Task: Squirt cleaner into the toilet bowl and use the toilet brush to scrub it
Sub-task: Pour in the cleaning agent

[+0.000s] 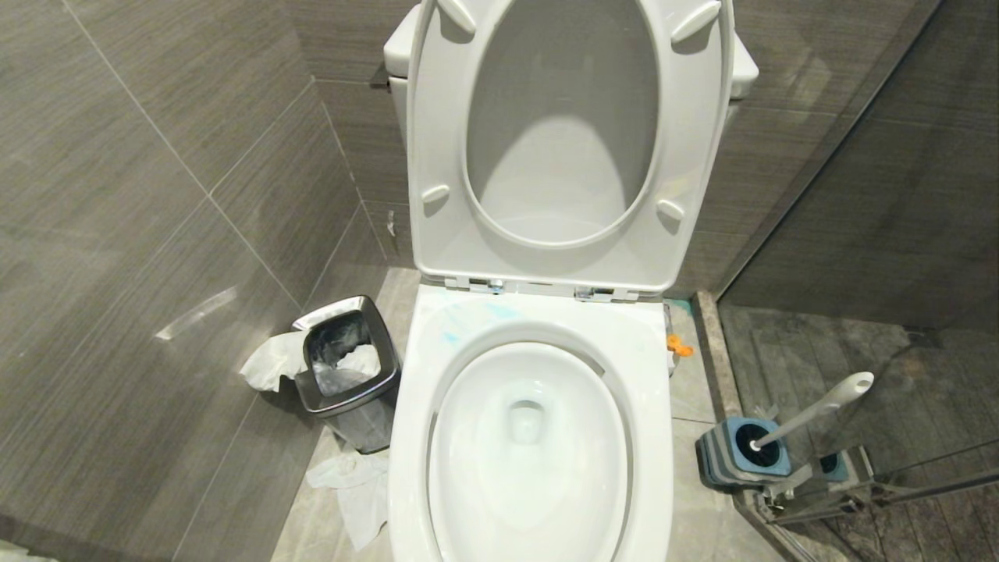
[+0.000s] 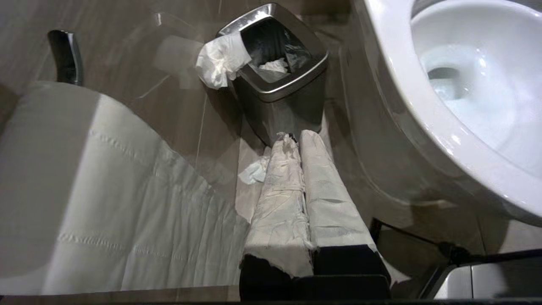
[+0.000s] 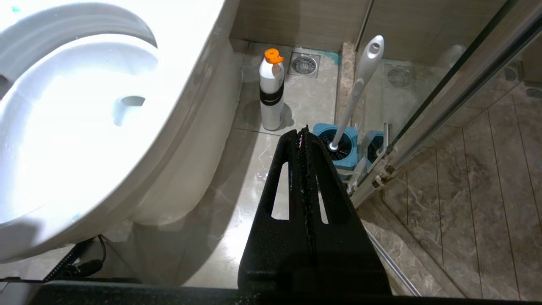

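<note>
My left fingers wear white wrap, my right fingers are black, the toilet bowl is glossy white with blue smears, the cleaner is white, black-banded, orange-capped, and the toilet brush is white in a blue holder.

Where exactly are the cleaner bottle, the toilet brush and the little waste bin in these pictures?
cleaner bottle (image 3: 271,91): right wrist view, on the dark label band around its middle.
toilet brush (image 1: 812,415): head view, midway along the white handle.
waste bin (image 1: 388,375): head view, on the steel rim nearest the toilet.
</note>
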You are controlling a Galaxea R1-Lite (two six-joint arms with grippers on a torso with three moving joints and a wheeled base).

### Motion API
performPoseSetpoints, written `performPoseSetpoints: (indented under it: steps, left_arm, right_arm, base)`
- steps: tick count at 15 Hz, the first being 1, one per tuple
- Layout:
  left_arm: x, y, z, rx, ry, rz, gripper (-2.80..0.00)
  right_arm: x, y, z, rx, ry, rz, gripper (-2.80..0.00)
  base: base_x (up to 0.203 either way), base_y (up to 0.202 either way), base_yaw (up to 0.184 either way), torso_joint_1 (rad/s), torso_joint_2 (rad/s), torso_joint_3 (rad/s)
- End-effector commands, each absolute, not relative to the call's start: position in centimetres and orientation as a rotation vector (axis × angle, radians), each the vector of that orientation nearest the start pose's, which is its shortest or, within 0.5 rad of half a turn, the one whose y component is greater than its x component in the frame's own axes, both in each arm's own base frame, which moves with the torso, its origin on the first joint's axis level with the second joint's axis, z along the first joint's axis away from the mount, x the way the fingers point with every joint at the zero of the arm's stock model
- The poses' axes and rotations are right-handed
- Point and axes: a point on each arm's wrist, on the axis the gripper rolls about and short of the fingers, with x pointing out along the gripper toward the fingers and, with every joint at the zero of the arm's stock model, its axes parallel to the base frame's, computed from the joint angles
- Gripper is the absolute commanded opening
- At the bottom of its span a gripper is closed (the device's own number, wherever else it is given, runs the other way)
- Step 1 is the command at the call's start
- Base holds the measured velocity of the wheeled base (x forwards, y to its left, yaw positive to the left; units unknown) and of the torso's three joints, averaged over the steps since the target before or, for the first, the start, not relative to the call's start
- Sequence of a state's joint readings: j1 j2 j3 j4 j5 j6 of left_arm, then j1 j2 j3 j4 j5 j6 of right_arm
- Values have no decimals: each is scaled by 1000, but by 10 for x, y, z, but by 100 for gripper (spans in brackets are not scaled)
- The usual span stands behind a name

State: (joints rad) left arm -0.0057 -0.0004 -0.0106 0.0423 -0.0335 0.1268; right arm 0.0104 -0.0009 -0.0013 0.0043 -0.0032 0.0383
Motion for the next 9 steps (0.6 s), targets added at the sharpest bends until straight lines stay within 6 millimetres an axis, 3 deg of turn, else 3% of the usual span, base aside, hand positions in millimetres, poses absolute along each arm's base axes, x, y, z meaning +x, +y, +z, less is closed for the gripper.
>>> performPoseSetpoints:
  steps: [1, 7, 9]
  left_arm:
    - [-24, -1, 74, 123, 42, -56, -280]
    - [-24, -1, 74, 66, 42, -41, -280]
    - [-24, 0, 74, 47, 42, -33, -280]
  right_arm:
    - [-23, 0, 75, 34, 4, 7, -280]
    - [-23, 0, 76, 28, 3, 0, -280]
    - [-25, -1, 89, 28, 4, -10, -280]
  base:
    - [0, 0, 0, 0, 0, 0]
    - [0, 0, 0, 0, 0, 0]
    - [0, 0, 0, 0, 0, 0]
